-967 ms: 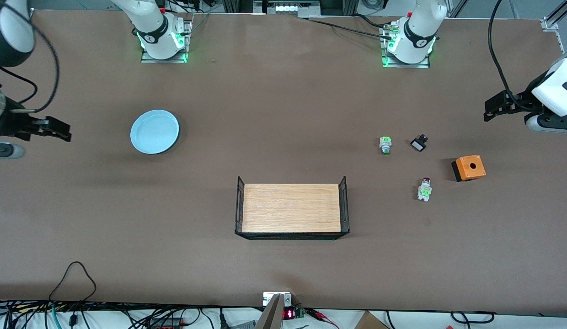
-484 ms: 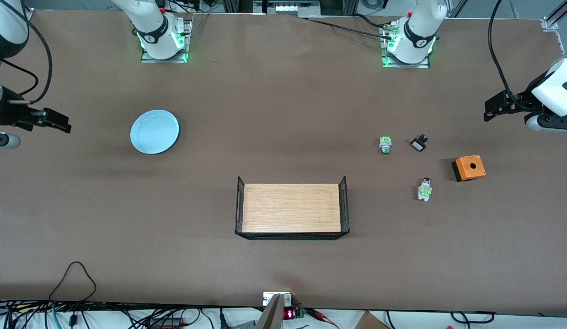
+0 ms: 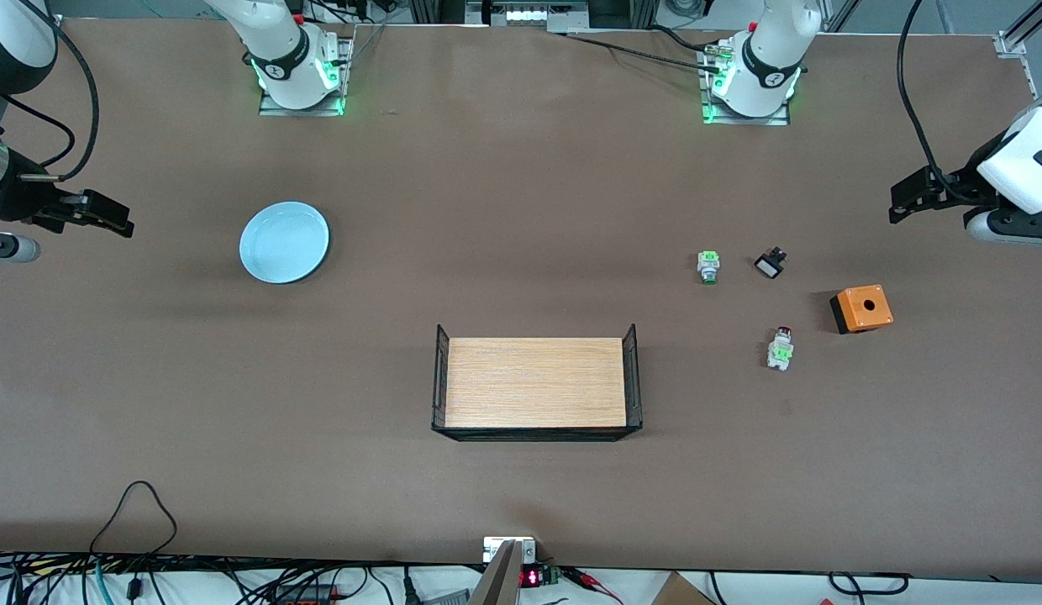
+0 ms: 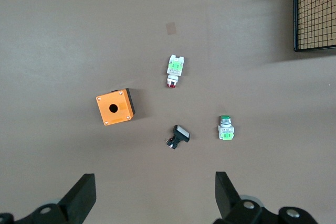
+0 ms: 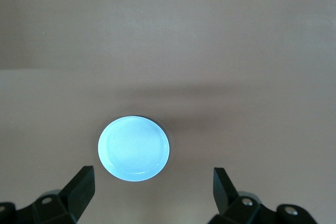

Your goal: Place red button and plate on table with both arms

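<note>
The red button (image 3: 780,348) lies on the brown table (image 3: 521,210) toward the left arm's end, with its dark red cap, white body and green block. It also shows in the left wrist view (image 4: 175,70). The pale blue plate (image 3: 284,242) lies flat on the table toward the right arm's end and shows in the right wrist view (image 5: 134,148). My left gripper (image 3: 903,202) is open and empty, up over the table's end, apart from the button; its own view (image 4: 155,198) shows bare table between the fingers. My right gripper (image 3: 109,220) is open and empty, beside the plate (image 5: 152,190).
A green-capped button part (image 3: 708,266), a small black part (image 3: 770,263) and an orange box with a hole (image 3: 861,308) lie near the red button. A wood-grain tray with black mesh ends (image 3: 536,382) stands mid-table, nearer the front camera.
My right gripper has shifted slightly toward the robots' side of the table, staying beside the plate. The left arm and all objects have not moved.
</note>
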Robot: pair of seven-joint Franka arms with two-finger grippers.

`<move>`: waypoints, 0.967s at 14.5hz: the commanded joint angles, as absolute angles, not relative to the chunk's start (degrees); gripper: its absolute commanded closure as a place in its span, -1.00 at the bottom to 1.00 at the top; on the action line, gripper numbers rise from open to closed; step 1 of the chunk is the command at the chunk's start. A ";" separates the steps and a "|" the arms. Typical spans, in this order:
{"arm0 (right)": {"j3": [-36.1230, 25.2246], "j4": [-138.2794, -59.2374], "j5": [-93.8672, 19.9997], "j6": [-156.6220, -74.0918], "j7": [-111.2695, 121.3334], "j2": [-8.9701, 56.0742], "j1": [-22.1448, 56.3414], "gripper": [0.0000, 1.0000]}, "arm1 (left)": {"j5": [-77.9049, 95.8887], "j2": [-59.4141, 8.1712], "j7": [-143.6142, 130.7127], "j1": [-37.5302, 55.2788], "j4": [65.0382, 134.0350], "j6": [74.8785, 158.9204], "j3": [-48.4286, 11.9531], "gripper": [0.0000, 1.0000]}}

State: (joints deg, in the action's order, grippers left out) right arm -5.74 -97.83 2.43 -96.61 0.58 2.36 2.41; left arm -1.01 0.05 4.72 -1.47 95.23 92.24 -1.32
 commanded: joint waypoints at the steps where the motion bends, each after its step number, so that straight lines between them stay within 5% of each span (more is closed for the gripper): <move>1: -5.45 -97.21 2.37 -96.77 -0.18 2.19 2.46 -1.00 | -1.49 -1.05 4.48 -1.85 93.25 91.49 -1.67 -1.00; 14: -5.19 -93.60 1.58 -92.64 0.97 1.41 2.55 -1.00 | -1.49 -1.05 4.57 -1.85 93.25 91.58 -1.67 -1.00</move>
